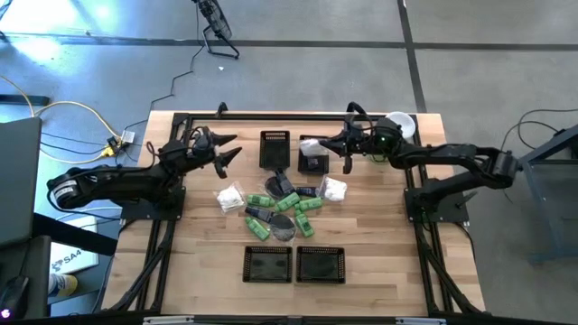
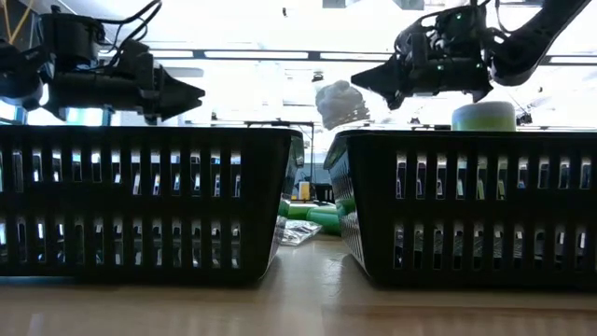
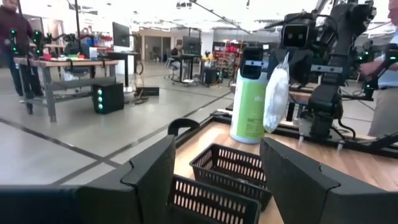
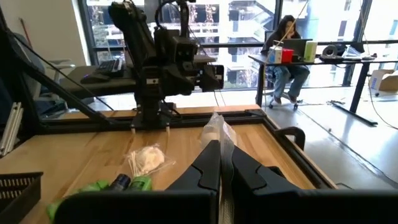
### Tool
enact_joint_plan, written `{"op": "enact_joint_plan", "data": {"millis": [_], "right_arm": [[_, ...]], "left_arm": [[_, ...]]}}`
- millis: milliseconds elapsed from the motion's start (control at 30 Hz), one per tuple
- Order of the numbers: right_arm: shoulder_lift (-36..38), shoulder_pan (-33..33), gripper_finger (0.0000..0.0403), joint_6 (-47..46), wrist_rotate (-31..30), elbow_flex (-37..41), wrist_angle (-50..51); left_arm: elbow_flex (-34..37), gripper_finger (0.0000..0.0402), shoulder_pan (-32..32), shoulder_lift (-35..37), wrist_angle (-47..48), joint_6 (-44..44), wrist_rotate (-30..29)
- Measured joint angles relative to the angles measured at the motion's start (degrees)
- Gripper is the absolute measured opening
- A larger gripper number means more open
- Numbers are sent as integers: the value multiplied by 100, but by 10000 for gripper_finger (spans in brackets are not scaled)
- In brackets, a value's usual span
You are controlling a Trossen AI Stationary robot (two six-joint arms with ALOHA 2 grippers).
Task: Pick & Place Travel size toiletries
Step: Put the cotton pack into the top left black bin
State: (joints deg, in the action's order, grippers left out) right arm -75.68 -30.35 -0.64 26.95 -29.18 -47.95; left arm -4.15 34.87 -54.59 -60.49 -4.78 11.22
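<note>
right hand: the right hand [image 1: 327,144] hangs over the far baskets, its fingers pressed together on the top edge of a white crinkly packet [image 3: 276,99] — the packet dangles free below the pinch, clear of the bench [image 1: 379,244].
left hand: the left hand [image 1: 229,152] is spread and holds nothing, raised above the bench's left side, well apart from the pile.
packet, handling: judged light and limp — it sags from the fingers like a soft pouch, so a thin pinch on the film edge is enough, though the film looks slick and could slide out if jolted.
where it goes: probably the far basket [image 1: 313,161] right under it; a tall pale-green cylinder [image 3: 250,102] stands near.
remaining toiletries: green tubes [image 1: 287,203], another white packet [image 1: 230,198] and a third [image 1: 334,189] lie heaped mid-bench, with a grey disc [image 1: 284,227].
handling the rest: tubes look stiffer and round — best taken across the middle; packets by a bunched corner.
near baskets: two black mesh baskets [image 1: 293,264] sit at the near edge.
</note>
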Motion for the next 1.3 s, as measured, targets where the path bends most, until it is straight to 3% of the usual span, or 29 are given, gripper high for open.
{"op": "enact_joint_plan", "data": {"millis": [167, 500, 800, 1300], "right_arm": [[-200, 2, 2, -226, 86, -281, -89], [-354, 327, 2, -33, 150, -663, 174], [-354, 334, 2, 28, 145, -661, 330], [-354, 286, 2, 111, -51, -659, 403]], "left_arm": [[-342, 230, 0, -445, -45, 1, 64], [-1674, 230, 0, -2285, 3, -16, 826], [-2796, 230, -76, -3409, 18, -256, 1969], [-3548, 230, -542, -4098, 71, -105, 1942]]}}
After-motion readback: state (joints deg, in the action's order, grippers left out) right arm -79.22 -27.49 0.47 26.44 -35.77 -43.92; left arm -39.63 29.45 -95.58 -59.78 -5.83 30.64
